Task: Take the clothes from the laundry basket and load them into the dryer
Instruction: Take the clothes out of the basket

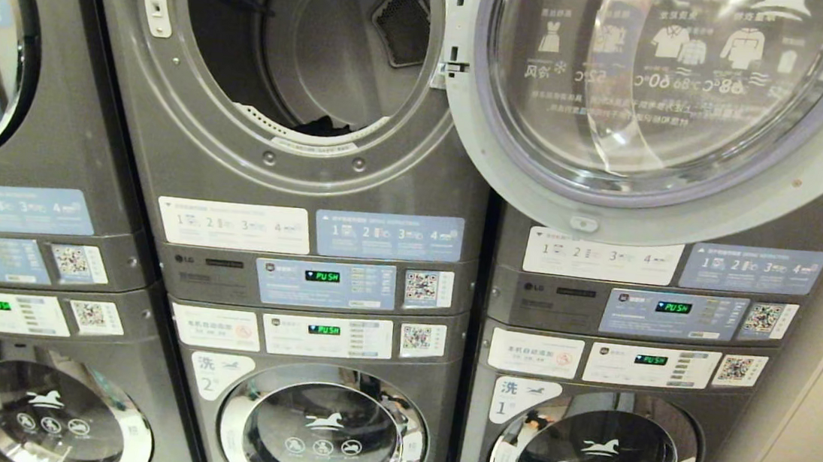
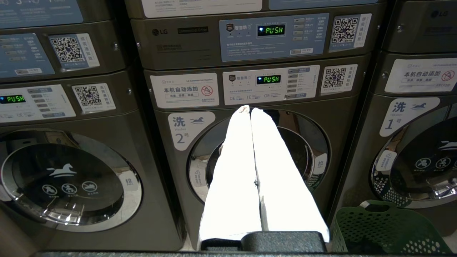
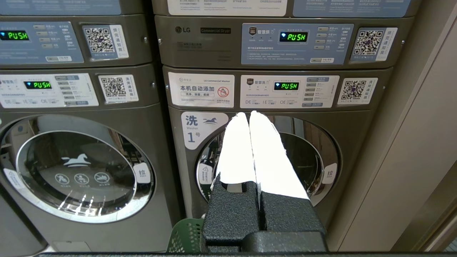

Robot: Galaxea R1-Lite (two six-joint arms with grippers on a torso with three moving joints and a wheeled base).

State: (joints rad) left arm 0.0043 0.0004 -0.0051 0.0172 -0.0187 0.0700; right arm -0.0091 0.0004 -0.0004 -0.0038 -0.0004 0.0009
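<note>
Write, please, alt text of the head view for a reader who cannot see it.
The middle dryer stands open, its round door swung to the right, and something dark lies low in its drum. Below it sit lit control panels and closed washers; more stacked machines stand on both sides.

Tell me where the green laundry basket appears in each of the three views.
Head view: not in it.
Left wrist view: basket in the lower right corner, below the washer marked 1.
Right wrist view: only its rim at the bottom edge, left of the right gripper's black base.
Shared landmark: the washer 1 label.
</note>
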